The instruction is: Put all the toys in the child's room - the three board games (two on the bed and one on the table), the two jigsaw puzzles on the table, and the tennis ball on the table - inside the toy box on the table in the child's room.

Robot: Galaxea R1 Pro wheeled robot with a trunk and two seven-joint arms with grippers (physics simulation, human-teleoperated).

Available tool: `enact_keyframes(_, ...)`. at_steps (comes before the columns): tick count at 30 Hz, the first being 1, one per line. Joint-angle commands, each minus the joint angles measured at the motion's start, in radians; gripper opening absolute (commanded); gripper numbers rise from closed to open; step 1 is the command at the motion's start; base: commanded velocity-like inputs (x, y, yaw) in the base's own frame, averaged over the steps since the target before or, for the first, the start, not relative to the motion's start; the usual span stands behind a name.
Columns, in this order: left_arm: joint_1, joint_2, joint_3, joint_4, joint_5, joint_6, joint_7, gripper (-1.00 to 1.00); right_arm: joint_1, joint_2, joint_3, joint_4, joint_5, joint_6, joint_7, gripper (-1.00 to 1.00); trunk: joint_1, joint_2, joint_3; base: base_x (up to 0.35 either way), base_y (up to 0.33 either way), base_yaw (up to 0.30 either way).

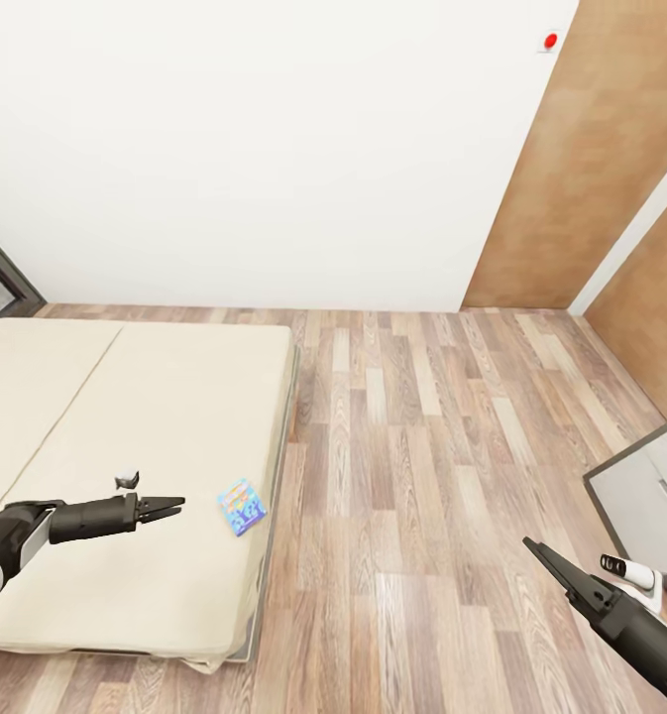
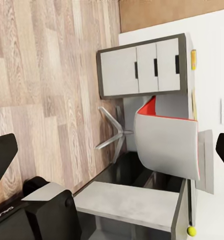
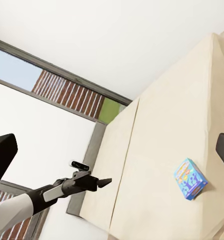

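My left tool point(image 1: 171, 508) hangs over the low wide bed with the plain beige mattress point(image 1: 125, 416), fingers spread apart, nothing in them; the small blue flat board game box point(image 1: 242, 507) lies just beside the tip, near the bed's right edge, not yet touched; same box shows in the right wrist view point(image 3: 190, 179), flat on the mattress, well apart from the left tool point(image 3: 105, 182) there; I see one game on the bed, no second one in these pictures; wood-plank floor point(image 1: 422, 446) to the right of the bed; brown wooden door panels point(image 1: 571, 169) at the far wall; my right tool point(image 1: 534, 548) sits low at the right over the floor, fingers look open and empty, hard to be sure at this angle; the left wrist view catches the light-grey-topped counter point(image 2: 126, 205) with a small yellow-green tennis ball point(image 2: 191, 230) at its edge, beside a white shell chair with red trim point(image 2: 166, 145) and a grey three-door cabinet point(image 2: 141, 67); no toy box in sight; my read: blue game still to grab, ball still out, rest unverified.
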Motion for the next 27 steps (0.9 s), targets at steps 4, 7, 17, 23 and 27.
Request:
enact_keyframes(4,0.0,0.0,-0.002,0.0,0.001,0.011,-0.003,1.0,0.0,0.0,0.0,-0.001,-0.006,0.007,-0.001,1.0,0.001,-0.002,0.005,0.0,0.0,0.063)
enact_keyframes(7,0.0,0.0,-0.002,0.0,0.001,0.011,-0.003,1.0,0.0,0.0,0.0,0.0,-0.006,0.007,-0.001,1.0,0.001,-0.002,0.01,0.0,0.0,0.065)
enact_keyframes(17,0.0,-0.003,-0.002,0.0,0.001,0.011,-0.002,1.0,0.0,0.0,0.0,0.0,-0.006,0.007,-0.001,1.0,0.001,-0.002,0.027,0.0,0.0,0.066)
enact_keyframes(23,0.0,-0.004,-0.002,0.0,0.001,0.011,-0.003,1.0,0.0,0.0,0.0,0.0,-0.006,0.007,0.0,1.0,0.001,-0.002,0.037,0.0,0.0,0.067)
enact_keyframes(27,0.0,-0.004,-0.002,0.0,0.001,0.011,-0.003,1.0,0.0,0.0,0.0,-0.001,-0.006,0.007,0.0,1.0,0.001,-0.002,0.043,0.0,0.0,0.067)
